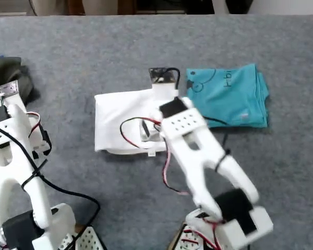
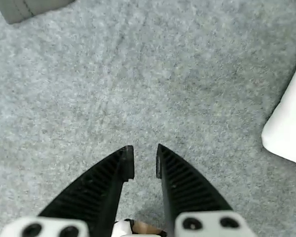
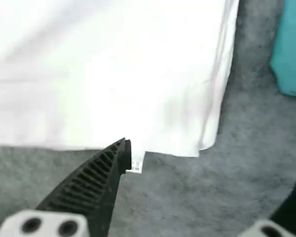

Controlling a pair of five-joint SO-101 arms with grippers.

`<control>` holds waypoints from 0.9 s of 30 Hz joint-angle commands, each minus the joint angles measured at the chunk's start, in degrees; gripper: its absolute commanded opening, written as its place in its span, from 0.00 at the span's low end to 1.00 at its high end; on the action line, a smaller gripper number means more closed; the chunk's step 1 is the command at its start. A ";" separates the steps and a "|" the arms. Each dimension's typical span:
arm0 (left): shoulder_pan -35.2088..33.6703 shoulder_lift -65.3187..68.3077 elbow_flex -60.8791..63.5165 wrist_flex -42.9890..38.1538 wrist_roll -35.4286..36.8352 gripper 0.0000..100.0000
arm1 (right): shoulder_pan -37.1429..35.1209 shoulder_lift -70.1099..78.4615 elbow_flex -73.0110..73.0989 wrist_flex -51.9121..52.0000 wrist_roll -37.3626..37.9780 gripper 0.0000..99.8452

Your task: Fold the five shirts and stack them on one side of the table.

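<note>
White cotton, soft and limp, is lying as a thick folded rectangle at the table's middle: the white shirt (image 1: 126, 122), just beside the folded teal shirt (image 1: 227, 96), probably awaiting stacking. The right gripper (image 3: 209, 168) is hovering wide open over its near hem, seemingly lining up a pinch. The left gripper (image 2: 144, 160) is hanging slightly parted, empty, over the felted grey table (image 1: 68, 52)

The table covering (image 1: 94, 47) is showing as rough, matt grey felt. The white shirt (image 1: 120, 117) and teal shirt (image 1: 227, 99) are presenting smooth matt cloth. The fingers (image 2: 103, 187) of the left gripper (image 2: 144, 152) are showing ribbed matt black plastic.
</note>
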 commanded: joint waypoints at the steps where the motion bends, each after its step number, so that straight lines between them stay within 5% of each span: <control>1: -0.97 -1.89 -0.26 -0.09 -0.35 0.10 | -1.10 6.20 -4.79 -1.32 -5.19 0.50; 7: -1.23 -1.89 -0.26 -0.35 -0.35 0.10 | -0.92 15.34 -9.19 -4.48 -5.98 0.48; 14: -1.32 -1.89 -0.26 -0.26 -0.35 0.10 | 1.10 23.96 -9.63 -10.29 -6.15 0.25; 24: -1.41 -1.89 -0.35 -0.18 -0.35 0.10 | 1.19 25.54 -9.89 -7.74 -1.93 0.02; 27: -1.41 -1.89 -0.26 -0.18 -0.35 0.10 | 2.07 22.90 -10.68 -4.40 -0.79 0.01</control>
